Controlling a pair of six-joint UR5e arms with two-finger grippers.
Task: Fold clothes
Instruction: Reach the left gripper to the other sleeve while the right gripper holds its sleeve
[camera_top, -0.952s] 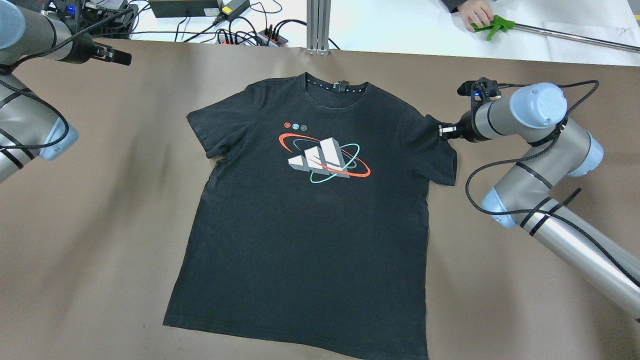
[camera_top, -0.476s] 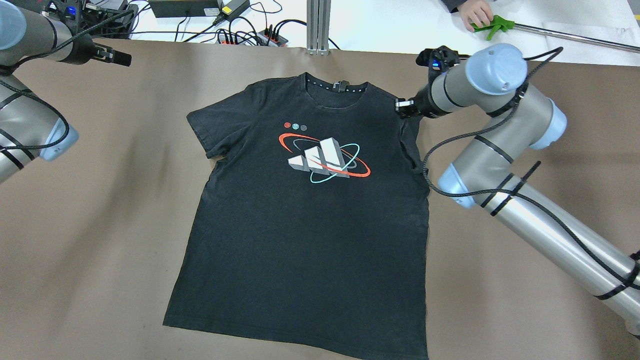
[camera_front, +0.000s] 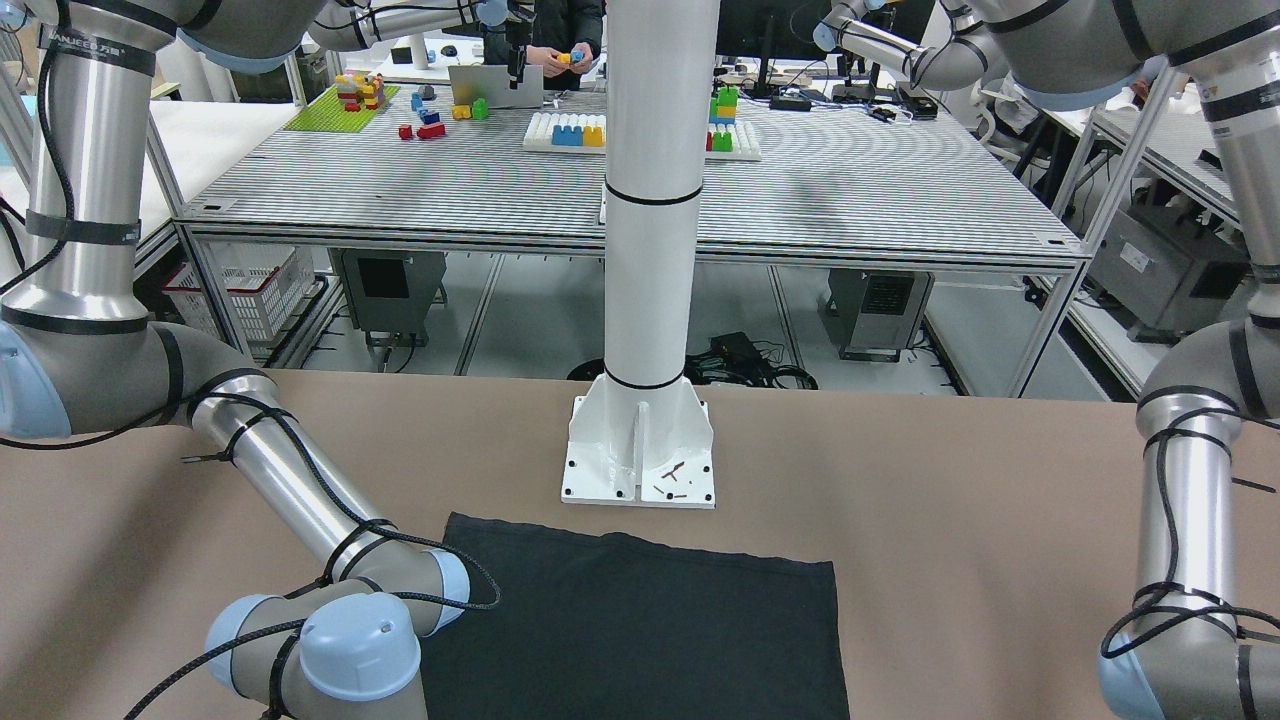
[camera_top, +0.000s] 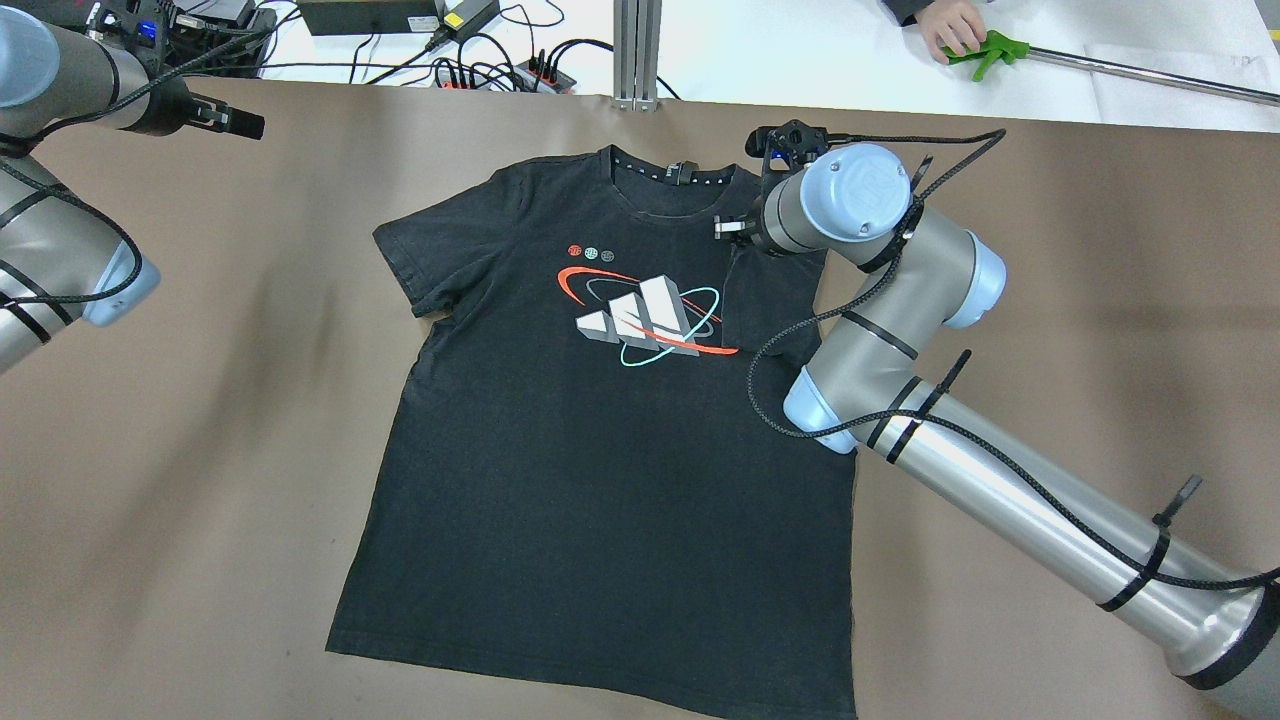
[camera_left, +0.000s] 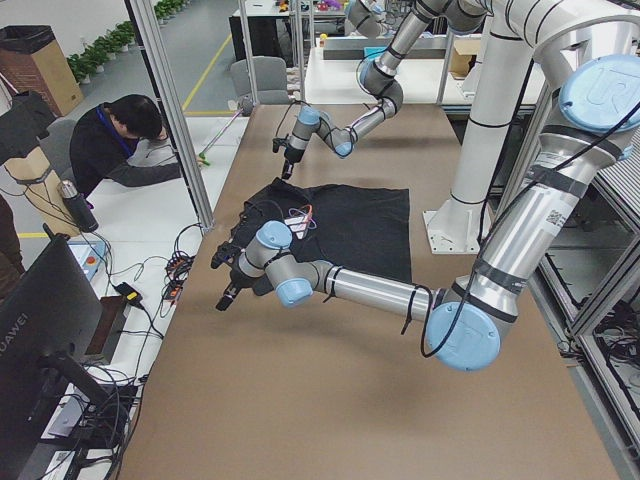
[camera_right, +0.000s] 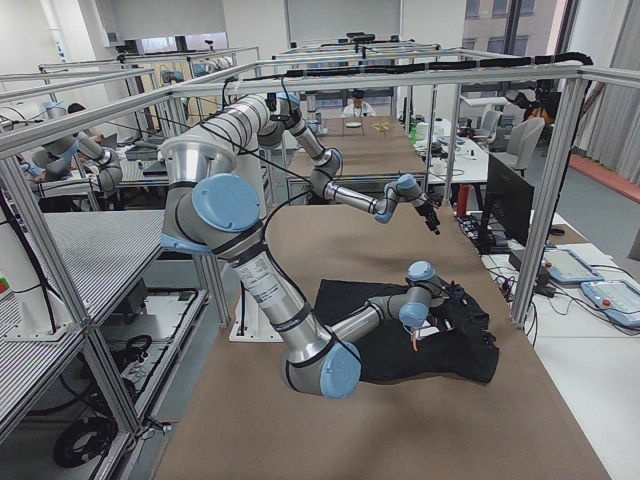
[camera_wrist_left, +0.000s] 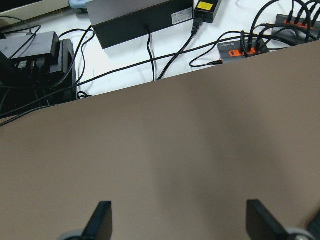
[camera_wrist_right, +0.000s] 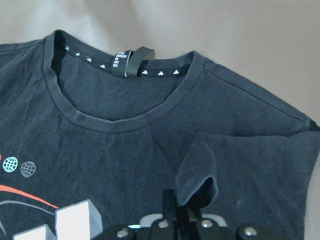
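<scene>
A black T-shirt (camera_top: 600, 480) with a printed chest logo (camera_top: 648, 320) lies flat on the brown table, collar at the far side. My right gripper (camera_top: 722, 230) is shut on the hem of the shirt's right sleeve (camera_top: 775, 295) and holds it folded inward over the chest, next to the collar. In the right wrist view the pinched sleeve edge (camera_wrist_right: 200, 170) rises between the gripper (camera_wrist_right: 182, 216) fingertips. My left gripper (camera_top: 250, 124) hovers over the far left of the table, away from the shirt. In the left wrist view it (camera_wrist_left: 180, 222) is open and empty above bare table.
Power strips and cables (camera_top: 500, 70) and a black box (camera_wrist_left: 140, 20) lie beyond the far edge, beside an aluminium post (camera_top: 636, 50). A person's hand with a green tool (camera_top: 975, 45) is at the far right. The robot's white pillar base (camera_front: 640, 450) stands near the shirt's bottom hem.
My right gripper has moved left with the sleeve, carrying it from the shirt's outer right side inward over the chest. The left arm has barely moved.
</scene>
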